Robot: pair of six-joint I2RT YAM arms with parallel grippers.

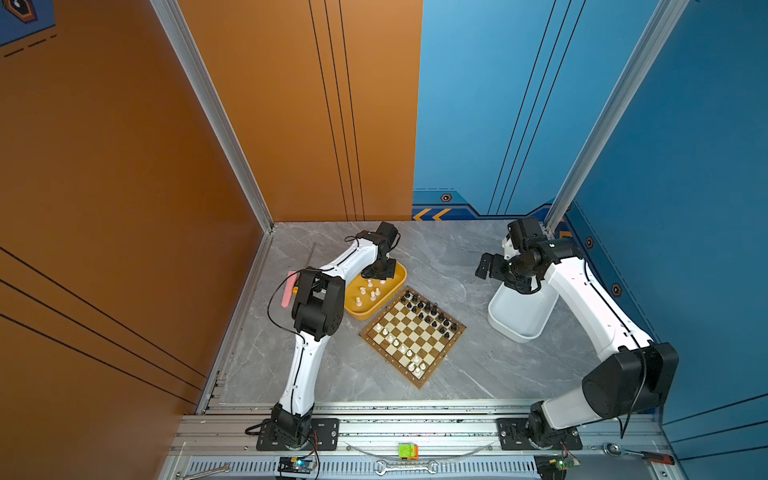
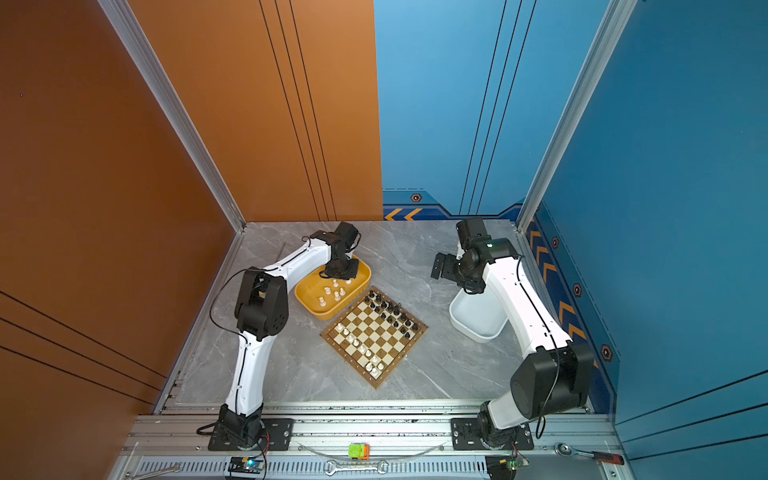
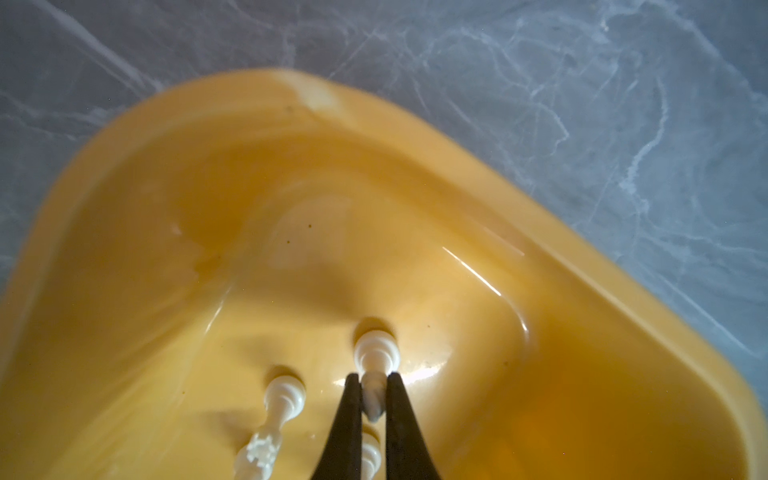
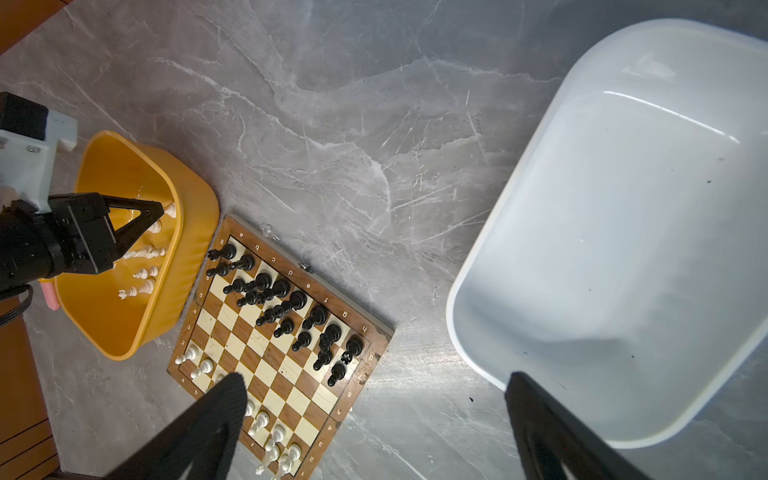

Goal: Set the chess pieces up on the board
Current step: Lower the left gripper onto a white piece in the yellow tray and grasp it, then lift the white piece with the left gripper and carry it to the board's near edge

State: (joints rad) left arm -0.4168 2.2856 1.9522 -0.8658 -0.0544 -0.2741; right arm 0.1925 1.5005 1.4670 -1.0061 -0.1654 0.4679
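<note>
Left wrist view: my left gripper (image 3: pixel 371 380) pinches a white chess piece (image 3: pixel 374 353) in yellow tray (image 3: pixel 249 95), ten o'clock of board (image 1: pixel 415 332); right gripper (image 4: pixel 374 378) gapes wide.

yellow tray (image 3: pixel 291 166): glossy plastic. white tray (image 4: pixel 623 249): smooth semi-gloss plastic. board (image 4: pixel 266 370): wood, scuffed border. tabletop (image 4: pixel 374 124): marble-look, scratched. white piece (image 3: pixel 375 353): glossy plastic. frame (image 1: pixel 214 112): matt aluminium.

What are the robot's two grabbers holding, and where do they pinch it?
The left gripper pinches a white chess piece in the yellow tray by its thin upper part, above the round base. The right gripper is open, holding nothing.
</note>
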